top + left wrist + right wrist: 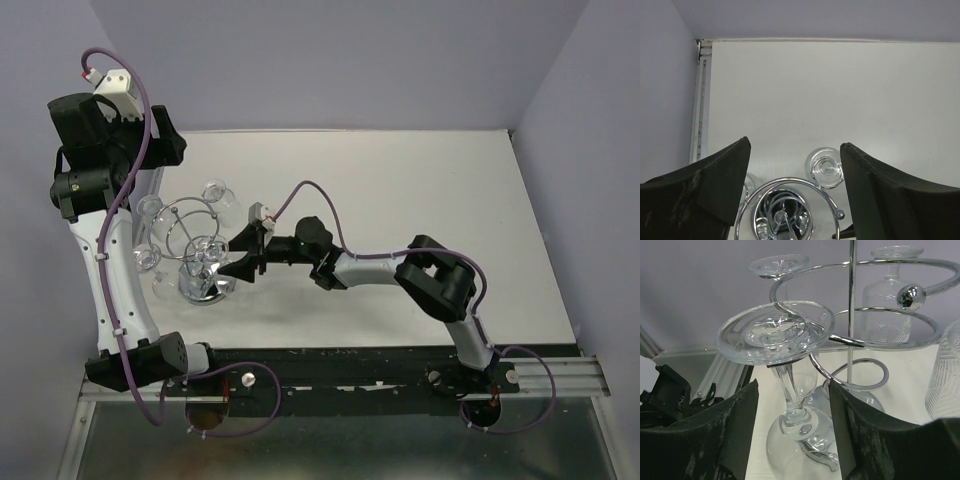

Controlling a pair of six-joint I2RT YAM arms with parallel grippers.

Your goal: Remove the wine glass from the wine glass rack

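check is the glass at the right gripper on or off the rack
On the wine glass rack: the wine glass hangs upside down, its foot caught on a wire ring.

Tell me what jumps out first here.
The chrome wine glass rack stands at the left-centre of the table, with upside-down glasses hanging from its wire loops. The right tool is at the rack, open, straddling the stem of one hanging wine glass without touching it. The left tool hangs above the rack, open and pointing nearly sideways.
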